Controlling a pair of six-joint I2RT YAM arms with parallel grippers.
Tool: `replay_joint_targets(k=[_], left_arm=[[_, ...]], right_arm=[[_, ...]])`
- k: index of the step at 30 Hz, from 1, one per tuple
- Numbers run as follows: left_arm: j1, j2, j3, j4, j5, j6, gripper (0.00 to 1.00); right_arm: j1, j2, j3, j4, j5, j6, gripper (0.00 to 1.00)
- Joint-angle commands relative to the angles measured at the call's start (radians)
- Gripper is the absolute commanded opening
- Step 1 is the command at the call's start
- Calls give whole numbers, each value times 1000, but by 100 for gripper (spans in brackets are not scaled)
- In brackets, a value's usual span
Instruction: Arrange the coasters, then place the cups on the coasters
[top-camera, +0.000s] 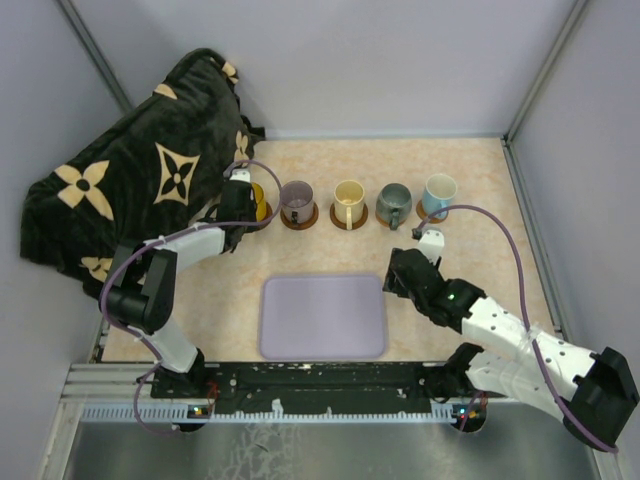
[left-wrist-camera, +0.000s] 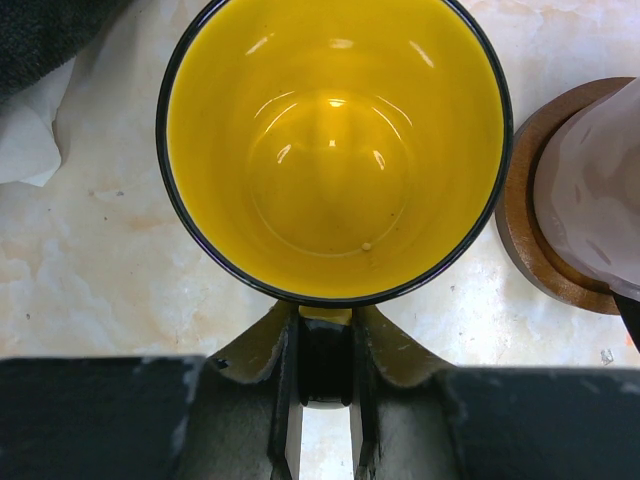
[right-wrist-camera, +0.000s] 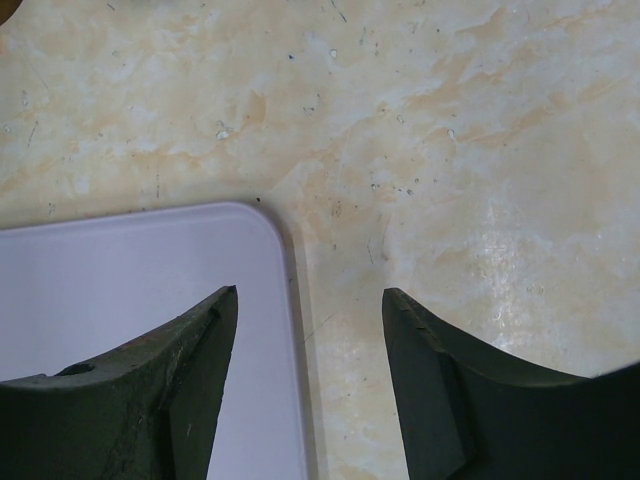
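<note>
Several cups stand in a row at the back. The purple-grey cup, cream cup, grey-green cup and white-and-blue cup each sit on a brown coaster. At the row's left end is the yellow cup, half hidden in the top view. My left gripper is shut on its dark handle. A coaster under the purple-grey cup shows at the right of the left wrist view. A coaster lies under the yellow cup too. My right gripper is open and holds nothing.
A lavender tray lies at the front middle; its far right corner is under the right gripper. A black blanket with tan flowers is heaped at the left, close to the yellow cup. Grey walls enclose the table.
</note>
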Motion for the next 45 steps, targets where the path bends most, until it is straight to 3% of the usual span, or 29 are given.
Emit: replay_joint_targets(k=[1,6,14,45], left_arm=[[6,0,14,29,3,-20,12],[6,-2,6,26,6,-32,15],[6,-4,-4,7,3,-41,30],[6,-78,-72,-35,-23,-51,36]], right_arm=[[9,1,2,37,7,9,61],[8,3,1,41,4,9,61],[8,3,1,43,4,10,61],[9,-29,-13,30,-7,20,60]])
